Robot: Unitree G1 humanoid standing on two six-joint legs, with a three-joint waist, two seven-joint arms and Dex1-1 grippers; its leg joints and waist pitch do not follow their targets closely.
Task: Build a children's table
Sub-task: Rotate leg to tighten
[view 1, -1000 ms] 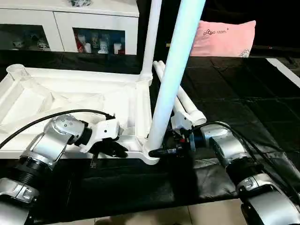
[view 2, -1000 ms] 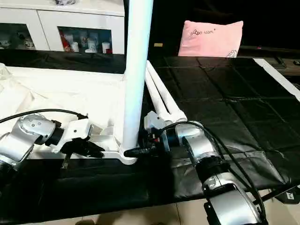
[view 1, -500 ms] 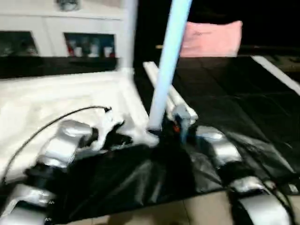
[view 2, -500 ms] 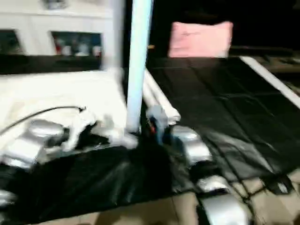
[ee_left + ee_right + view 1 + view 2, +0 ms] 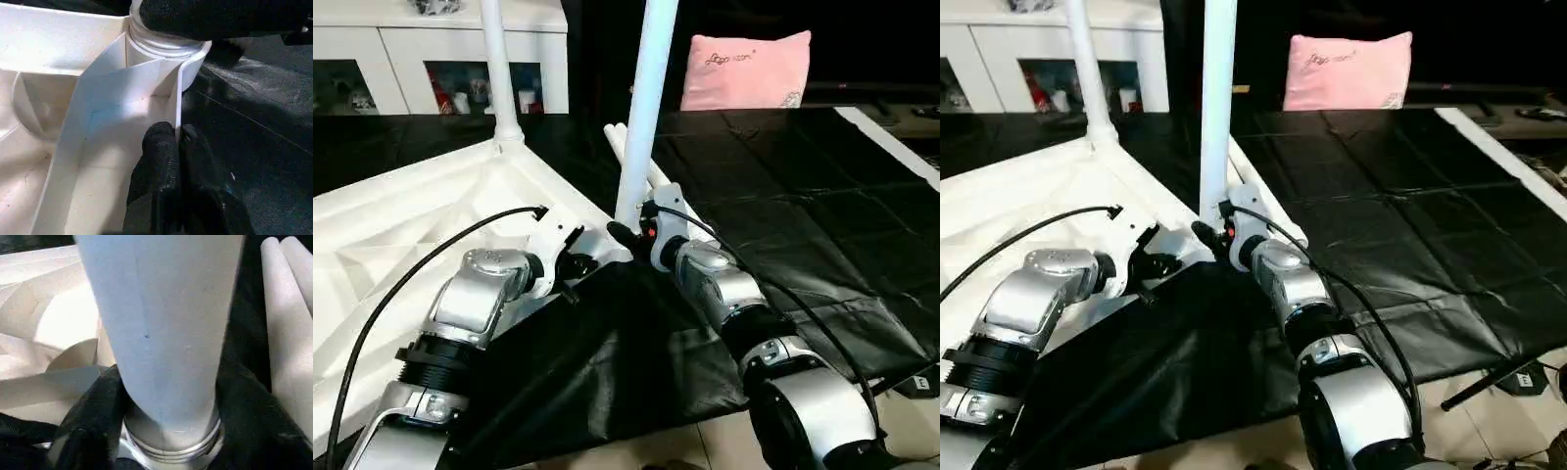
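Your tabletop [image 5: 401, 235] lay upside down across the left half of the head-camera frame, ribbed underside up, on a black sheet [image 5: 783, 206]. One leg [image 5: 646, 108] stood upright in the near corner socket at frame centre; a second leg [image 5: 497, 69] stood in the far corner socket at upper left. Two more legs [image 5: 1268, 201] lay flat on the sheet just behind the near corner. Your left gripper [image 5: 176, 142] had its jaws pinched tight on the thin side wall of the tabletop, right below that near socket. Your right gripper [image 5: 628, 235] had its jaws set around the base of the standing leg, one black finger [image 5: 93, 406] on each side of it. A pink cushion [image 5: 744, 69] sat at upper right, a white cabinet [image 5: 421, 49] at upper left.
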